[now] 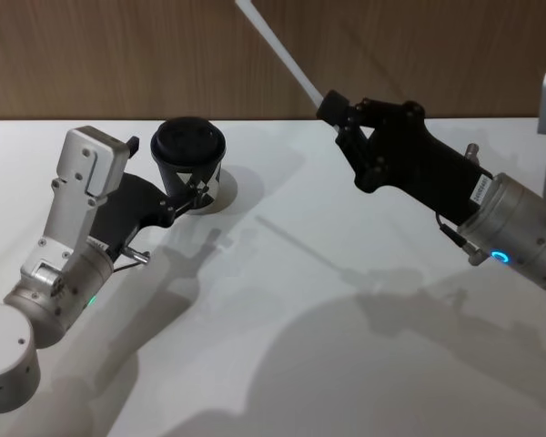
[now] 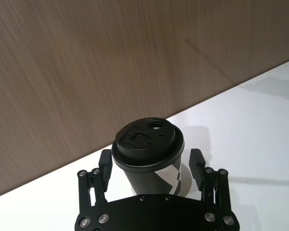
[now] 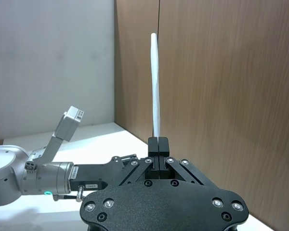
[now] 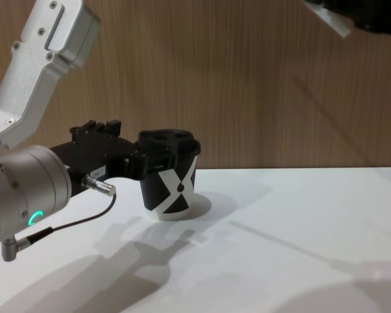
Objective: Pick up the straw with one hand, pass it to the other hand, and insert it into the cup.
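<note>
My right gripper (image 1: 332,106) is up off the white table (image 1: 300,300), out on my right side and well apart from the cup (image 1: 189,150). Its fingertips are pinched together on the straw (image 1: 282,50), clamping it at one end. From that pinch the white straw runs up and toward my left, across the wooden wall (image 1: 91,55) and out of the top of the head view. In my right wrist view it stands straight out from the closed tips with a slight bow along its length. The straw touches nothing but my fingertips, and it is high above the cup, not in it.

My left gripper (image 1: 191,189) lies low over the table on my left side and reaches forward to the cup. The cup stands upright on the table close to the wall, black lid on, with its white X facing my chest. It sits between my two left fingers (image 2: 105,166), one on each side of its upper body. They are spread wide. My left wrist view shows a narrow gap on either side of the cup's wall, so this gripper brackets the cup without squeezing it.
</note>
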Controlling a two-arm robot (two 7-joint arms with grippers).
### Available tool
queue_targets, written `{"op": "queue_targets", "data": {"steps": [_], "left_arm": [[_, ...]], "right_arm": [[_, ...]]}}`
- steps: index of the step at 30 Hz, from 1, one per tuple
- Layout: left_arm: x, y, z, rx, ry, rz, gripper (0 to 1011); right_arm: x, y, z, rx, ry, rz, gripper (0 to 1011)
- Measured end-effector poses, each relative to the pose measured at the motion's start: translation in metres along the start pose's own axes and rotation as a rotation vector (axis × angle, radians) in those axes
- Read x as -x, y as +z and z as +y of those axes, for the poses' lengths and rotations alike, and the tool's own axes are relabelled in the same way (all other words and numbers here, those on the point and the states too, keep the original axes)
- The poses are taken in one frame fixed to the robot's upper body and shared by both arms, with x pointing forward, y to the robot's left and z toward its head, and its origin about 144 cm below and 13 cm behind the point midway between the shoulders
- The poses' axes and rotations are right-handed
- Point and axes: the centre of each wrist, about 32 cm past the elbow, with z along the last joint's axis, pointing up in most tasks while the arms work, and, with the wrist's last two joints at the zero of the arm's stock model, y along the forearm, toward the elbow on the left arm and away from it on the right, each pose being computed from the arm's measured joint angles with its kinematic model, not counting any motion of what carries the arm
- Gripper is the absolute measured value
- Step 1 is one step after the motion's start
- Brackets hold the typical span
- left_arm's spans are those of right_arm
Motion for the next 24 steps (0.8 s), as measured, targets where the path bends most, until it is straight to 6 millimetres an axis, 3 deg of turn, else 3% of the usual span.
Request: {"op": "queue_targets", "data": {"steps": [24], "left_arm": [[-0.004, 0.005, 0.002, 0.033, -0.034, 0.042, 1003]], "right_arm": [[0.002, -0.002, 0.013, 0.067, -0.022, 0.005, 5]]}}
